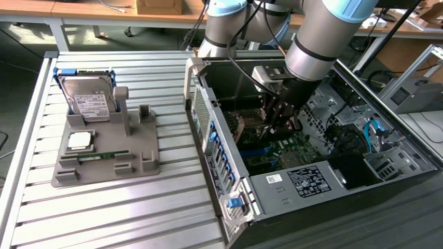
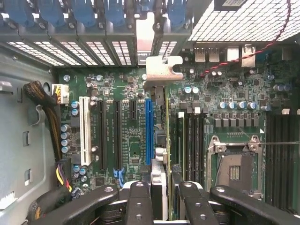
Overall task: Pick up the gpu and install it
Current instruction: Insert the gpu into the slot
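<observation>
Hidden from my seat
Shadow in the case [image 1: 207, 129] swallows my gripper [image 1: 282, 122] tips; the gpu [image 2: 162, 72] turns just its edge to me.

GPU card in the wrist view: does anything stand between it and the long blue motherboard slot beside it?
Nothing visible does. The thin dark GPU card with its silvery bracket is gripped edge-on by the gripper, beside the long blue slot on the green motherboard; that slot looks bare along its visible length.
</observation>
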